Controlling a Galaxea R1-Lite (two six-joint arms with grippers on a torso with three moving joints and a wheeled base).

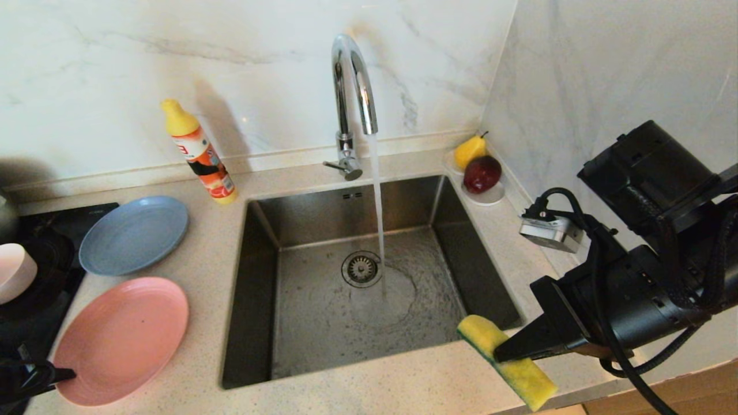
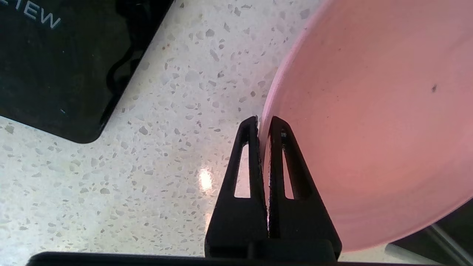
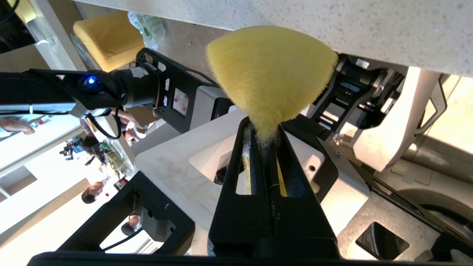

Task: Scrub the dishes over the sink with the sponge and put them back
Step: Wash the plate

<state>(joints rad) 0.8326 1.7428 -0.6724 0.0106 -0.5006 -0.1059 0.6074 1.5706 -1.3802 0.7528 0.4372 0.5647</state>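
Note:
The pink plate [image 1: 124, 337] lies on the counter to the left of the sink [image 1: 253, 276]. My left gripper [image 1: 63, 374] is at the plate's near-left rim. In the left wrist view this gripper [image 2: 263, 122] is shut on the rim of the pink plate [image 2: 369, 111], one finger on each side. The blue-grey plate [image 1: 134, 233] lies behind the pink one, and a pale bowl [image 1: 14, 271] shows at the left edge. My right gripper [image 1: 501, 354] hangs over the sink's near-right corner, shut on the yellow sponge [image 1: 507, 360]. The sponge [image 3: 269, 77] bulges out past that gripper's [image 3: 263, 127] tips.
Water runs from the chrome faucet [image 1: 351, 86] into the basin near the drain [image 1: 361, 268]. An orange detergent bottle [image 1: 199, 153] stands behind the plates. A saucer with a pear and an apple [image 1: 478, 167] sits in the back right corner. A black cooktop [image 2: 55, 55] lies left of the plates.

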